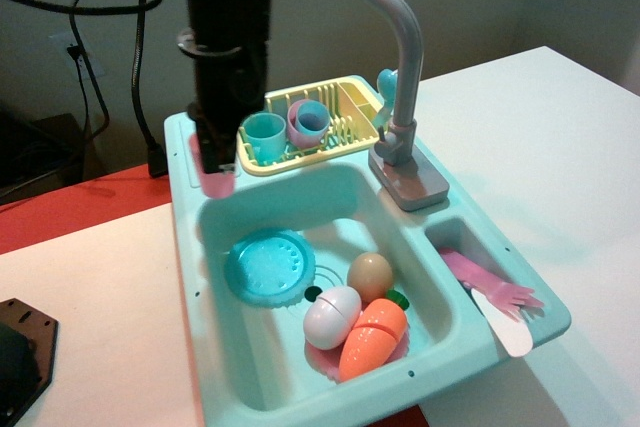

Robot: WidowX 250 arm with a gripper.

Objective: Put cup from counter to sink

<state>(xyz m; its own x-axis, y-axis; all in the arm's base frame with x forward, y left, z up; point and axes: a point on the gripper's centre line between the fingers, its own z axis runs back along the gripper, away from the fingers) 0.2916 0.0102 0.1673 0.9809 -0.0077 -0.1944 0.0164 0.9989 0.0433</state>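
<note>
I grip the cup (214, 179) in my gripper (214, 169), hanging over the sink's (225, 362) far left edge. Next, I judge, comes moving inward, lowering and releasing.

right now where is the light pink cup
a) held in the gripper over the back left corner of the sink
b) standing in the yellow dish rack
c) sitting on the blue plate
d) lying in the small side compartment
a, the gripper is closed around the light pink cup, which hangs at the back left corner of the sink, beside the dish rack.
</note>
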